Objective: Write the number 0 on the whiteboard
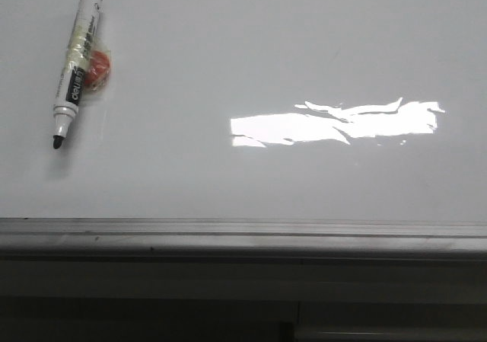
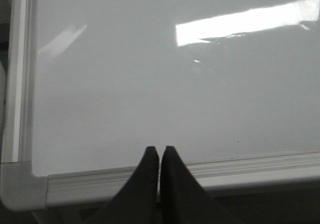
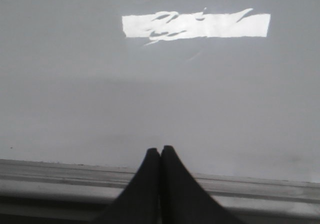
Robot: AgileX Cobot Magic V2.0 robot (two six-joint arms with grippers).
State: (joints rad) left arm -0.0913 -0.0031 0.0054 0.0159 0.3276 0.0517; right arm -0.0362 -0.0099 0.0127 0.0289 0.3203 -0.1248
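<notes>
The whiteboard (image 1: 228,68) lies flat, glossy and unmarked, a bright glare patch (image 1: 335,123) on it. Both the left claw (image 2: 159,151) and the right claw (image 3: 160,150) are pressed together, empty, over the board's grey rail (image 1: 243,231). An uncapped black marker (image 1: 74,64) lies on the board, well apart from both, by a small red object (image 1: 97,68)

The whiteboard (image 1: 228,182) is a glossy white board lying flat and filling most of the front view, with a grey metal rail along its near edge and a rounded grey corner piece seen from the left wrist. Its writing surface is unmarked; the number 0 is not on it. A bright glare patch sits right of centre.
</notes>
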